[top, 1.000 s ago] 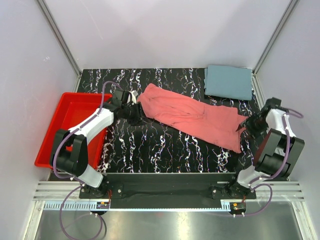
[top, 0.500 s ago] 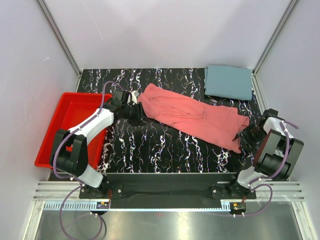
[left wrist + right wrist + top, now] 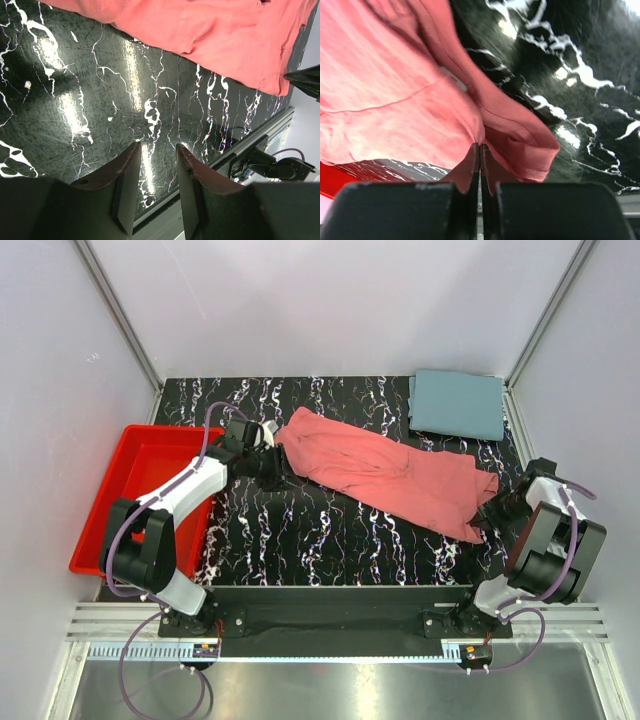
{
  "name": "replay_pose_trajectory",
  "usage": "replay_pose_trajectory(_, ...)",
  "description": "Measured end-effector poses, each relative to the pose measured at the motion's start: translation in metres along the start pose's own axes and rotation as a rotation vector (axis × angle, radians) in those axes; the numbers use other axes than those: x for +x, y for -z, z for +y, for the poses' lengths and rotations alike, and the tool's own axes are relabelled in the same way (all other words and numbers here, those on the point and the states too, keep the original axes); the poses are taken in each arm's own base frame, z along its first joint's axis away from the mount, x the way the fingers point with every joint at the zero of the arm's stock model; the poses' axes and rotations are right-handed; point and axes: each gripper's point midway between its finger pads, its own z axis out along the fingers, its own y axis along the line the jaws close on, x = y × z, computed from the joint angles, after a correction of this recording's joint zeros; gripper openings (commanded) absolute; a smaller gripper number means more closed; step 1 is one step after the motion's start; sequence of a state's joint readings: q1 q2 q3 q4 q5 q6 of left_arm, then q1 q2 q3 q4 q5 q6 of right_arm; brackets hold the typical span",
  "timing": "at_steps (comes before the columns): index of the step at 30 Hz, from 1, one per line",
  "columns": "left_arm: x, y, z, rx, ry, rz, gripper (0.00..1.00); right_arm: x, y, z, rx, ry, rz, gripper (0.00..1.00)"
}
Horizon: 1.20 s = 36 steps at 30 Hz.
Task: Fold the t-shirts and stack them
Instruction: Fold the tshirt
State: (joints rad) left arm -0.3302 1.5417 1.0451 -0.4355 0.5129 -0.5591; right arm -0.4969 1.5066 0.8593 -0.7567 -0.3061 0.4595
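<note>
**Right pincer [image 3: 480, 148] clamped on a corner of the salmon-pink t-shirt [image 3: 390, 475]; left pincer [image 3: 157, 150] half-open, holding nothing.**

I have the pink shirt lying loose and diagonal across the bench [image 3: 330, 530], from far left to near right, so each arm has an end within reach. My right fingers are pressed shut on a fold of fabric at the near-right corner, low to the bench. I judge this is my anchor for drawing the cloth flat before folding. My left jaws stand partly apart just beside the shirt's left end, with only bare bench between them, placed to take that end. The grey-blue t-shirt [image 3: 457, 405] sits as a neat rectangle in the far right corner, where the stack can form.
</note>
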Motion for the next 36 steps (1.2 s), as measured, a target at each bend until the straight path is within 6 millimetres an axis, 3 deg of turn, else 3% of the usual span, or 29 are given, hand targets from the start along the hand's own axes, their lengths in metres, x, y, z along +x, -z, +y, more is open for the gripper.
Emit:
replay_pose_trajectory(13,-0.003,0.002,-0.004,0.011,0.002,-0.016,0.39,0.026,0.013,-0.039,0.211,-0.111,0.033,0.0)
replay_pose_trajectory(19,-0.003,0.003,-0.005,0.012,0.004,-0.019,0.39,0.025,0.019,-0.029,0.146,-0.091,0.003,0.0)
replay_pose_trajectory(25,-0.004,0.003,-0.005,0.013,0.009,-0.019,0.39,0.033,0.022,-0.013,0.053,-0.07,0.048,0.09)
replay_pose_trajectory(29,-0.004,0.001,-0.005,0.012,0.014,-0.015,0.39,0.04,0.031,-0.001,-0.016,-0.054,0.058,0.0)
replay_pose_trajectory(36,-0.004,0.0,-0.004,0.011,0.019,-0.014,0.39,0.063,0.037,-0.028,0.14,-0.123,0.147,0.0)
